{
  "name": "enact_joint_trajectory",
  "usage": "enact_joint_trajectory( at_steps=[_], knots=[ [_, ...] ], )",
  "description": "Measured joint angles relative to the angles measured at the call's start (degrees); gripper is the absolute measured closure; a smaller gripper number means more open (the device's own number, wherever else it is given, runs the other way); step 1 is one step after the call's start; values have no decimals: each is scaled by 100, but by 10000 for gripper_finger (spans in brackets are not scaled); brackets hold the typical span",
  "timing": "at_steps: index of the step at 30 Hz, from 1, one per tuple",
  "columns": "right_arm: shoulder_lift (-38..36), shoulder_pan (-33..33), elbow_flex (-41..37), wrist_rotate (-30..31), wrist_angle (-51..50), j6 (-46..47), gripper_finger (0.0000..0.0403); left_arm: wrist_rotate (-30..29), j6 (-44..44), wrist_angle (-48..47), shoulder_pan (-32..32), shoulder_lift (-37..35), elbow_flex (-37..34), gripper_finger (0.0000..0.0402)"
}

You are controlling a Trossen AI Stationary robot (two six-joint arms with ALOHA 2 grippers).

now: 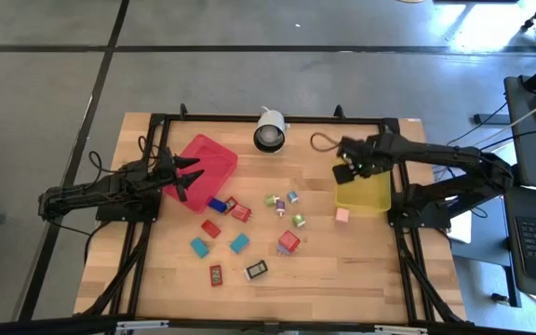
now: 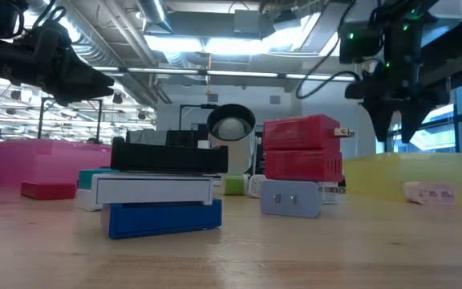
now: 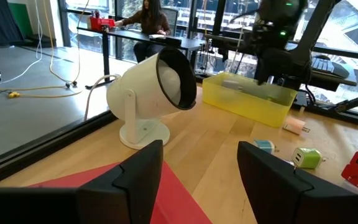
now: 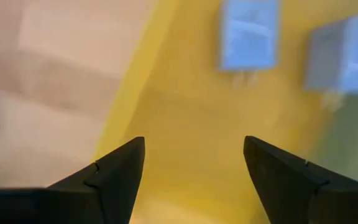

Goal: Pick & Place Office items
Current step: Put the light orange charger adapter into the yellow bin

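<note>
Tabletop, wooden, carrying most of the stock unsorted; yellow tray at the right side, holding two lilac-blue blocks, so the sorting looks barely begun; red tray at the left, contents not discernible; right gripper hovering over the yellow tray, fingers apart and empty; left gripper waiting at the red tray's edge, fingers apart, empty; office items loose mid-tabletop, small blocky plug-like pieces in red, teal, green, blue, one black with white label, one pink just beside the yellow tray.
</note>
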Motion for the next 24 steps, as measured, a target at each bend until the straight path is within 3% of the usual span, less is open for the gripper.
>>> enact_joint_trajectory(
  at_steps=[11, 20, 24],
  knots=[
    [29, 2342, 0, -703, 31, 2674, 127, 0, 0, 2, -2, 0, 0, 198],
    [345, 3200, 2, -811, 386, 5016, 127, 0, 0, 2, 0, 0, 0, 197],
    [605, 3335, 2, -784, 943, 5293, 127, 0, 0, 0, 0, 0, 0, 198]
  ],
)
